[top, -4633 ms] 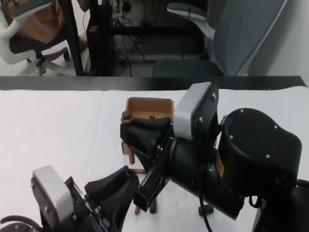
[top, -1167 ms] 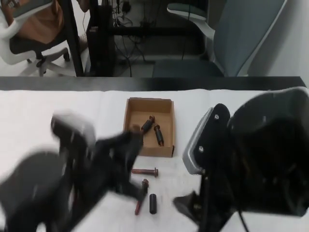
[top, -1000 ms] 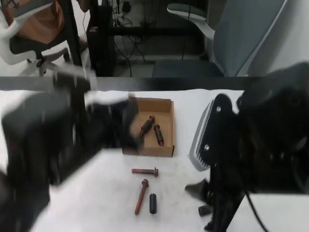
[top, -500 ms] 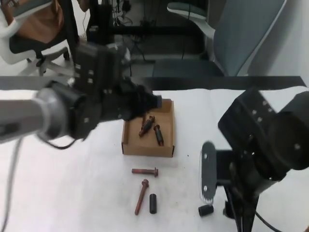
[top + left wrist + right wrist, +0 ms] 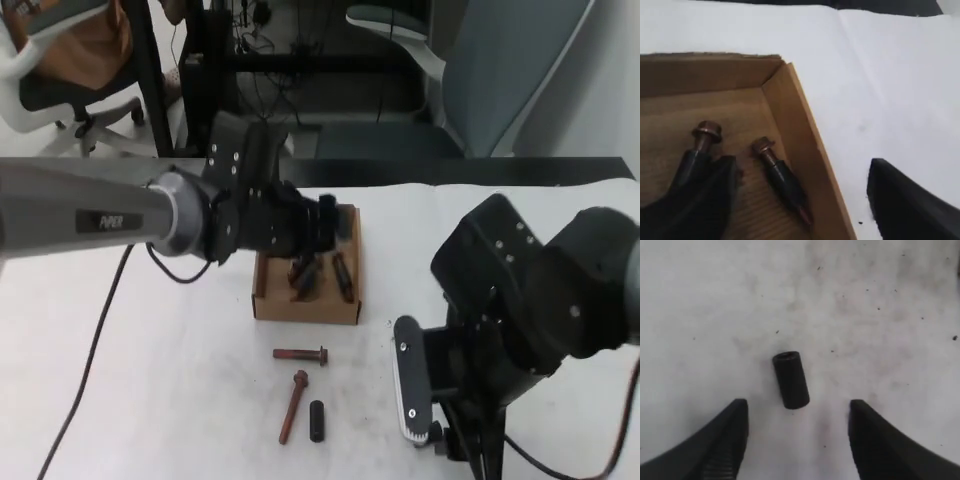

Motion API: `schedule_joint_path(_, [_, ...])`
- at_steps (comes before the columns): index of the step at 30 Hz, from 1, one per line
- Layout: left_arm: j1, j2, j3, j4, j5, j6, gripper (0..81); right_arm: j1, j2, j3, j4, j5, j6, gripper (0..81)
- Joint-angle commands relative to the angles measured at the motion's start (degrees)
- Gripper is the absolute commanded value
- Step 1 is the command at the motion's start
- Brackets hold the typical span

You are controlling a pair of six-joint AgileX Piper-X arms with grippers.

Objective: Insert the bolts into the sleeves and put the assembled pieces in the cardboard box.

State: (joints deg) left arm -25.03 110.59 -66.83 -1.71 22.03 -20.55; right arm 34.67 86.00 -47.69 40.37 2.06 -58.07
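The left arm is seen stretched across the white bench cover to the cardboard box, which stands near the middle of the bench towards its far side. The left gripper is held wide open and empty over one corner of the box, astride its wall: one finger is inside the box, the other is outside, above the white cover. Two assembled pieces are seen lying on the floor of the box, each a copper-coloured bolt with a black sleeve around its shank. One is partly covered by the inner finger, and whether it is touched cannot be told. The other lies just beside the box wall. On the cover in front of the box, two loose bolts are found near each other, and a bare black sleeve lies just beside the nearer one. Further right, the right arm is bent down to the bench. The right gripper is spread wide, nothing is held in it, and a second loose sleeve lies on the cover between its fingers, apart from both.
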Motion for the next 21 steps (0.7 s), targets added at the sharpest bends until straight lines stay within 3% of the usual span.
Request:
schedule_joint_path(1, [1.32,-2.81,-0.97,-0.4,1.04,-0.07,70.0,-0.12,2.3,-0.23,-0.84,-1.68,-0.68,55.0])
schedule_joint_path(4, [3.31,-5.69,-0.97,1.71,2.89,-0.07,70.0,0.08,4.79,-0.23,-1.97,-2.06,-0.68,54.9])
schedule_joint_path(6, [4.66,-7.47,-0.97,4.25,3.49,-0.07,70.0,0.38,6.04,-0.23,-2.74,-1.63,-0.68,46.2])
schedule_joint_path(9, [6.32,-10.48,-0.97,12.6,6.61,0.23,70.0,0.36,7.56,-0.23,-3.33,-0.53,-0.08,7.1])
schedule_joint_path(10, [6.54,-11.15,-0.97,15.18,7.52,1.46,70.0,0.36,7.66,-0.23,-3.3,0.04,0.48,0.1])
schedule_joint_path(17, [2.33,-14.18,-0.97,38.64,6.25,15.1,70.0,-1.19,5.43,-0.31,-4.26,4.95,10.75,0.0])
schedule_joint_path(21, [-4.09,-14.18,-0.97,46.38,-5.65,18.01,70.0,-4.0,2.52,-0.31,-5.5,4.07,17.01,0.0])
